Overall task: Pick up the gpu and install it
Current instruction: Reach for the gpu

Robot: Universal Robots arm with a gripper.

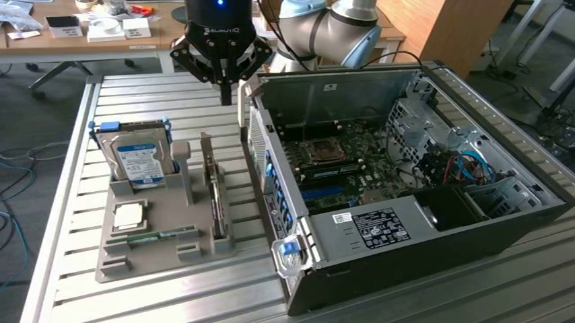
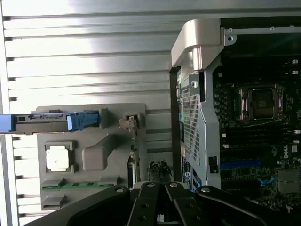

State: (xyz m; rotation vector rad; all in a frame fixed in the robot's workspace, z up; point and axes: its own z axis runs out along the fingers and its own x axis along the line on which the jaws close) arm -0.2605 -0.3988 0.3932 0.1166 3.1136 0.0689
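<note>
The gpu (image 1: 215, 202) is a thin dark card standing on edge in a slot of the grey parts tray (image 1: 134, 266), its silver bracket end pointing to the far side. In the wrist view the gpu (image 2: 135, 157) shows edge-on in the tray (image 2: 94, 155), near its right edge. My gripper (image 1: 225, 94) hangs above the slatted table, by the tray's right side and close to the case's rear corner. Its fingers are shut with nothing between them. The wrist view has the gripper (image 2: 160, 173) next to the gpu's edge, apart from it.
An open computer case (image 1: 431, 229) lies at the exterior view's right, its motherboard (image 1: 346, 158) exposed with a blue slot (image 1: 324, 195). The tray also holds a silver hard drive (image 1: 139, 161), a processor (image 1: 128, 215) and a green memory stick (image 1: 153, 235).
</note>
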